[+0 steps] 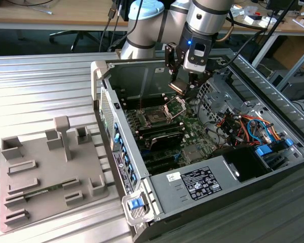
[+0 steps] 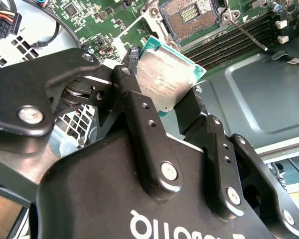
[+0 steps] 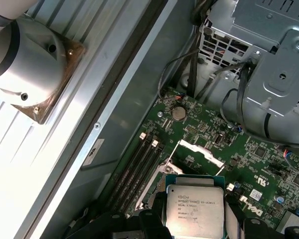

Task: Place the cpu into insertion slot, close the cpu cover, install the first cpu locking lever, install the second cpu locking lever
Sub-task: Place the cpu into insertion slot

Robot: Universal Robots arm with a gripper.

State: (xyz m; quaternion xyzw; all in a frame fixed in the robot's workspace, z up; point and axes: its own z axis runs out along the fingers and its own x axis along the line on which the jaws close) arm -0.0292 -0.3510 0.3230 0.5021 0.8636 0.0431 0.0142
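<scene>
Cpu held in the jaws over the open case, not yet in its slot.

In the exterior view the jaws are clamped on the cpu (image 1: 176,86), which hangs tilted with its tan underside showing, in the air just above the raised cover (image 1: 175,105). The bare socket (image 1: 154,118) lies below it toward the exterior view's left. The case (image 1: 99,71) rests on a ribbed metal surface (image 1: 40,86) beside a grey fixture (image 1: 40,167). A white printed label (image 1: 200,183) sits on the grey box near the front. In the second wrist view two black fingers (image 2: 139,114) pinch opposite edges of the cpu (image 2: 167,79). The socket (image 2: 189,12) is well beyond it, with a thin lever (image 2: 246,35) standing free; white lettering marks the gripper body. In the first wrist view the silvery top of the cpu (image 3: 194,211) carries several lines of small print.
</scene>
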